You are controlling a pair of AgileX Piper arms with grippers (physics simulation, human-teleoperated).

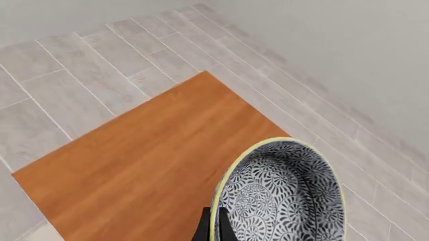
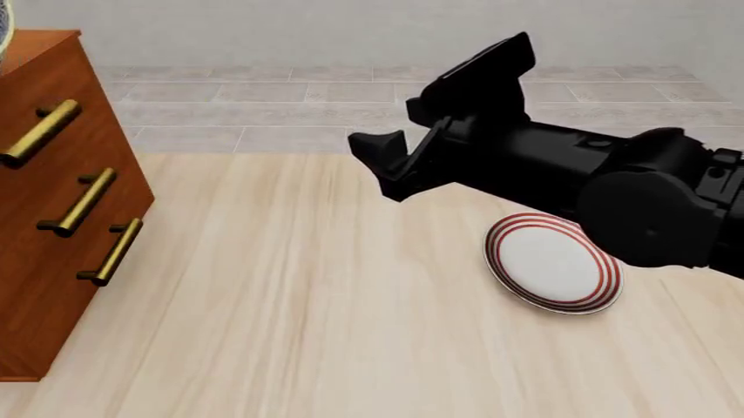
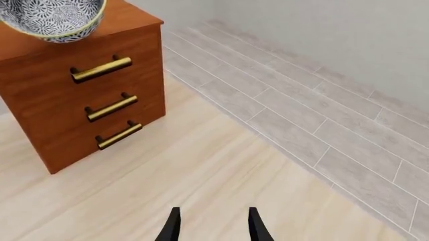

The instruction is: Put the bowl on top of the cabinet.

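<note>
Up over the cabinet top, the left gripper pinches the bowl by its rim. From the front, the bowl peeks in at ten o'clock. The right gripper floats above the table, fingers spread apart, holding nothing. A red-ringed plate lies at four o'clock.

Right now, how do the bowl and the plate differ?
The bowl is deep, with a dense navy-and-white floral pattern and a pale rim; the plate is flatter and white with red concentric rings. The bowl is up at the cabinet top, its rim between the left gripper's fingers; the plate lies on the table, ungripped. Both are round dishes.
</note>
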